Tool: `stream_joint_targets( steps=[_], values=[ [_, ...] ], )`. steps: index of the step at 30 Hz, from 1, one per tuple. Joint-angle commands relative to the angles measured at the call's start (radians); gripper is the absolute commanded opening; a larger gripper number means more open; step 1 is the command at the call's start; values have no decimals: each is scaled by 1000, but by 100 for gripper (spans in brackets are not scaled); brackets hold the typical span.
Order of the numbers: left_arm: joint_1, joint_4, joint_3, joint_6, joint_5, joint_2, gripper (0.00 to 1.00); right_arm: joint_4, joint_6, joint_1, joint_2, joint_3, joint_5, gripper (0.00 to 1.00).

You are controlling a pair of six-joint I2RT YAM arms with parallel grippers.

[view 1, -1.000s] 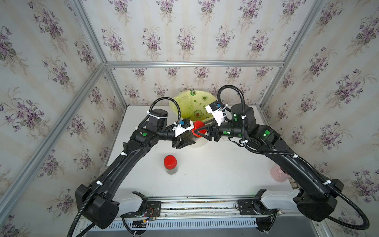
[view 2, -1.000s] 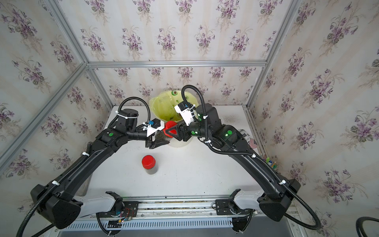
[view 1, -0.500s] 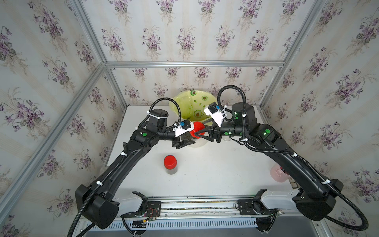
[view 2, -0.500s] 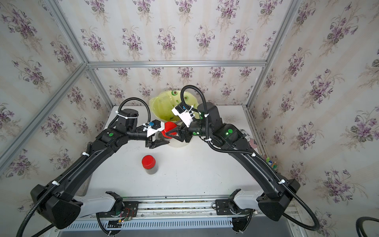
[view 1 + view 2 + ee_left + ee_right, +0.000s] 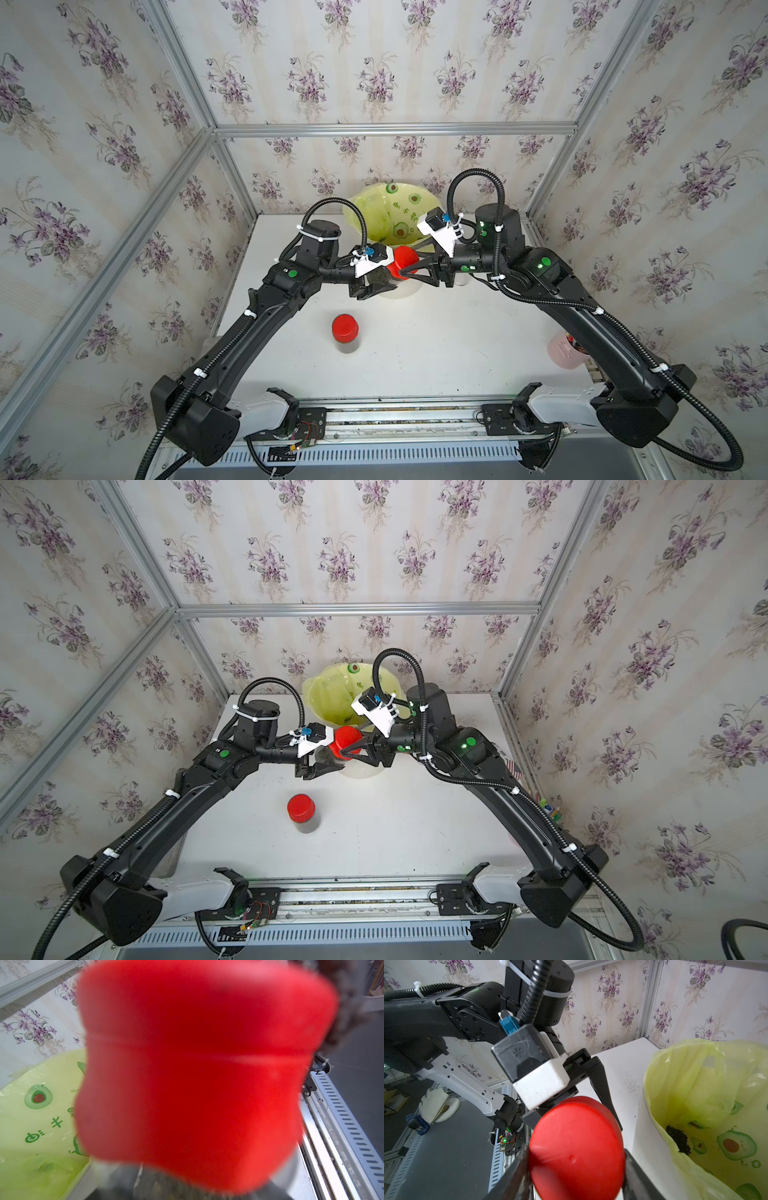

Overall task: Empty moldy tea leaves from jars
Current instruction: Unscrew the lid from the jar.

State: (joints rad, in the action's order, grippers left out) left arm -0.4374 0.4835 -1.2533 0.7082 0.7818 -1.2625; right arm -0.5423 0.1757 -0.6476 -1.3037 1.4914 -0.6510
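A small clear jar of dark tea leaves (image 5: 379,275) is held in the air in front of the bin. My left gripper (image 5: 371,286) is shut on its body. Its red lid (image 5: 405,259) points toward my right gripper (image 5: 409,264), which is shut on it, with one finger (image 5: 513,1176) on each side. The lid (image 5: 197,1074) fills the left wrist view as a blur, with tea leaves (image 5: 166,1187) below it. A second jar (image 5: 345,332) with a red lid stands upright on the table, nearer the front, in both top views (image 5: 302,812).
The white bin with a yellow-green liner (image 5: 374,208) stands at the back of the table, just behind both grippers. A small heap of dark leaves (image 5: 679,1140) lies in it. A pink cup (image 5: 563,353) stands at the table's right edge under the right arm.
The right wrist has rolled a little around the red lid. The left gripper and the jar stay where they were. The jar on the table has not moved.
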Motion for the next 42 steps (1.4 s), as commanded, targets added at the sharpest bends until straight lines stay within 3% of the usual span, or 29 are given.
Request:
stream_joint_targets(
  steps=[1,6,13,18,34,42],
  values=[
    [3,17,-4,-37,87,15,70,-23,48,26,9,-35,138,46],
    [3,18,-4,-35,89,16,70,-3,18,43,34,-73,136,56],
    [3,23,-8,-33,93,6,68,11,6,45,57,-73,104,84],
    [3,29,-9,-31,89,0,67,30,-17,45,79,-61,84,94],
    [3,35,-18,-31,82,-16,68,43,-126,10,37,7,-10,100],
    [4,36,-20,-29,78,-19,68,-9,-134,-29,-13,60,78,99]
  ],
)
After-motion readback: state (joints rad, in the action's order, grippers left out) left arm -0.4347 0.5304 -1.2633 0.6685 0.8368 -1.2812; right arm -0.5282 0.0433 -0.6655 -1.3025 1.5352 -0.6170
